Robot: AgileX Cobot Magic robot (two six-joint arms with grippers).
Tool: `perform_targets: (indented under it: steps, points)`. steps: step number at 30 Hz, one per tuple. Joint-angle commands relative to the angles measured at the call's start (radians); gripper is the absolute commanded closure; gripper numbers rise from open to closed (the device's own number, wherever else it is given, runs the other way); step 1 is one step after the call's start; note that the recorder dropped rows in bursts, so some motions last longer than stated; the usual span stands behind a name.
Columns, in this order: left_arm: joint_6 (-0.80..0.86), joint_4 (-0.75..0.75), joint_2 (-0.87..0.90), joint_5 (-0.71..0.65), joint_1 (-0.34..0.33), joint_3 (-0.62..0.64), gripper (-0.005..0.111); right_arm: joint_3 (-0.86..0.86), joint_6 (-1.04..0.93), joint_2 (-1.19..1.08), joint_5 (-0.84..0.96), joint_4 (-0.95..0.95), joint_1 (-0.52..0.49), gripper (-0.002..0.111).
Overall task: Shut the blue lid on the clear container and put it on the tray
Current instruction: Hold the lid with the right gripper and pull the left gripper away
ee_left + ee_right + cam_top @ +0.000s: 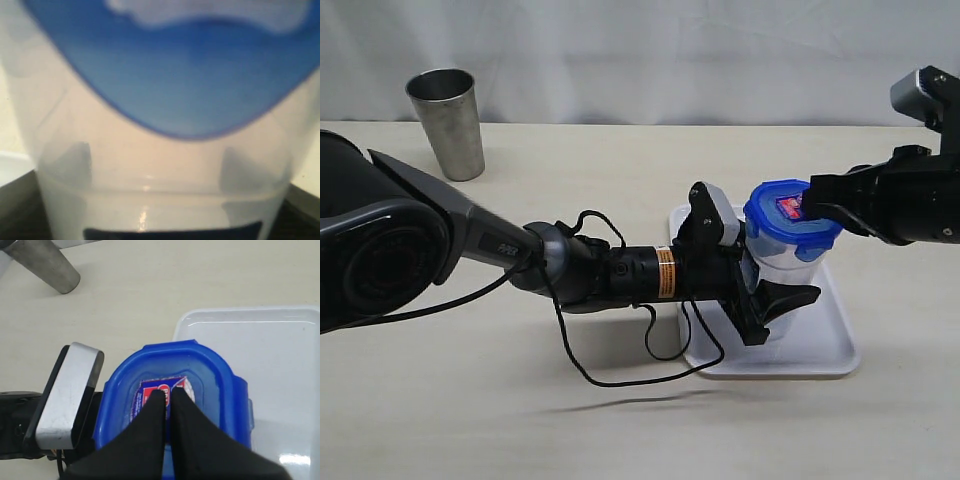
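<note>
Left gripper (776,292) clasps one clear container (783,267) — right gripper (810,206), closed, presses one blue lid (766,218).

No lettering is legible. The blue lid (210,375) carries a red-and-white sticker (141,400) at its centre, print too small and partly hidden. At nine o'clock from it, the left arm (570,265) wears an orange label (665,272) and a white mark (507,243), both unreadable.

The beige surface (520,430) carries 2 items: an upright steel cup (447,120) and the tray (830,342), well apart.
</note>
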State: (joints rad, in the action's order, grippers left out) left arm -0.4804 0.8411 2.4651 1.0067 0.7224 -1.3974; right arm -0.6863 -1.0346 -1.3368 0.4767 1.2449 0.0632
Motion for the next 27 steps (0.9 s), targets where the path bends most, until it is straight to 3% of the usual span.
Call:
perform_targets:
  steps: [1,5,7,9,16,27]
  points:
    - [0.006,0.018,-0.002,-0.053,0.000,0.005,0.082,0.016,0.001,-0.022,0.035,-0.051,0.001,0.104]
    - [0.015,0.012,-0.002,-0.069,0.000,0.005,0.042,0.016,0.001,-0.022,0.049,-0.054,0.001,0.104]
    - [0.033,0.008,-0.002,-0.094,0.000,0.005,0.026,0.016,0.001,-0.022,0.049,-0.054,0.001,0.104]
    - [0.037,0.008,-0.002,-0.124,0.000,0.005,0.019,0.016,0.001,-0.022,0.049,-0.054,0.001,0.104]
    - [0.063,0.021,-0.008,-0.150,0.000,0.005,0.018,0.016,0.001,-0.022,0.049,-0.058,0.001,0.104]
    - [-0.035,0.203,-0.043,-0.164,-0.055,0.010,0.018,0.016,0.001,-0.022,0.050,-0.058,0.001,0.104]
